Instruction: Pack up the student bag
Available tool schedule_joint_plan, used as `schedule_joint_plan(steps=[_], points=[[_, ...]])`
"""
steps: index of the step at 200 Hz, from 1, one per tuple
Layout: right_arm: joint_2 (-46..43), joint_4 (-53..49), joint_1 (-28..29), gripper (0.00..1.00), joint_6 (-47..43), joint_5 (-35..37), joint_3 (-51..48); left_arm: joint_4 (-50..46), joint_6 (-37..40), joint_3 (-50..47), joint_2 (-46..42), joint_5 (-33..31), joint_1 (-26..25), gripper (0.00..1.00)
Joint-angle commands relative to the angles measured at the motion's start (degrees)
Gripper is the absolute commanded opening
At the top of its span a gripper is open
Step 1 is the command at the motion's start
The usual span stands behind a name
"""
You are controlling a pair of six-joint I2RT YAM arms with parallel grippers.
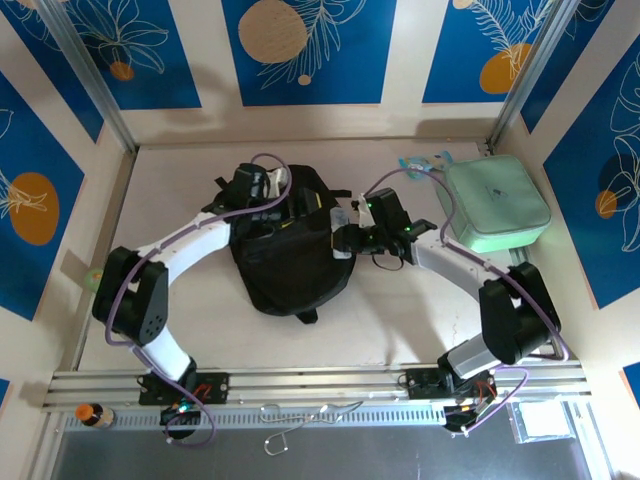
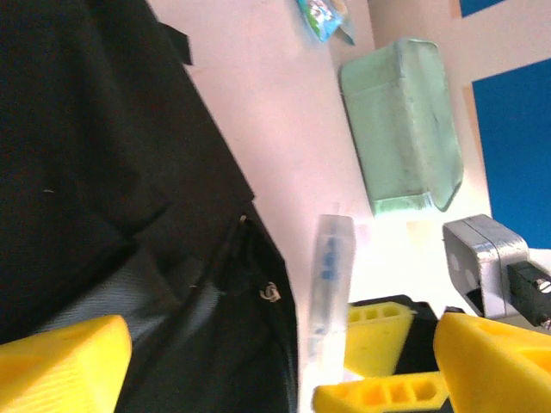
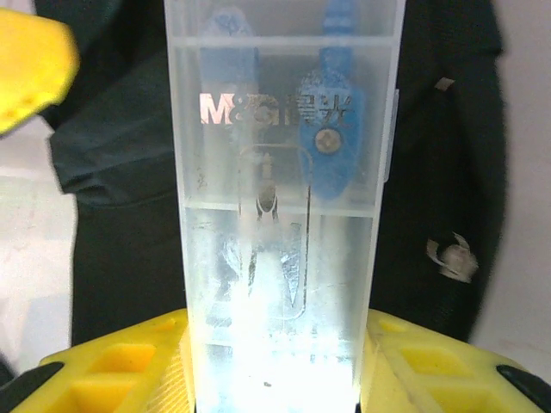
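The student bag (image 1: pixel 285 260) is a large black backpack lying flat mid-table, its dark fabric and a small zip pull also in the left wrist view (image 2: pixel 103 172). My right gripper (image 3: pixel 275 379) is shut on a clear plastic case (image 3: pixel 280 172) holding blue drawing tools, held at the bag's right edge (image 1: pixel 341 222). My left gripper (image 2: pixel 275 379) hovers over the bag's top (image 1: pixel 283 208), its yellow fingers (image 2: pixel 60 366) spread wide, open. The clear case (image 2: pixel 330 275) and the right gripper's yellow fingers (image 2: pixel 379 340) lie between them.
A mint-green zip case (image 1: pixel 495 205) lies at the back right, also in the left wrist view (image 2: pixel 400 129). A small blue packet (image 1: pixel 415 165) sits beside it near the back wall. An orange bottle (image 1: pixel 90 413) lies on the front rail at left.
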Motion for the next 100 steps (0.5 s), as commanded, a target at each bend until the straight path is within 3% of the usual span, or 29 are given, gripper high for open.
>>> schedule_joint_plan(steps=[1,31,100], points=[[1.7,4.5,1.3,0.45,-2.3,-5.8,2.5,1.7,-2.2,1.9,1.6,-1.2,-1.7,0.84],[3.5,4.6,2.4,0.45,-2.7,-5.9,3.5,2.8,-3.4,0.8,2.6,-1.2,-2.4,0.76],[5.2,5.4,3.0,0.45,-2.9,-6.7,4.5,5.2,-5.7,0.6,4.2,0.4,-2.7,0.41]])
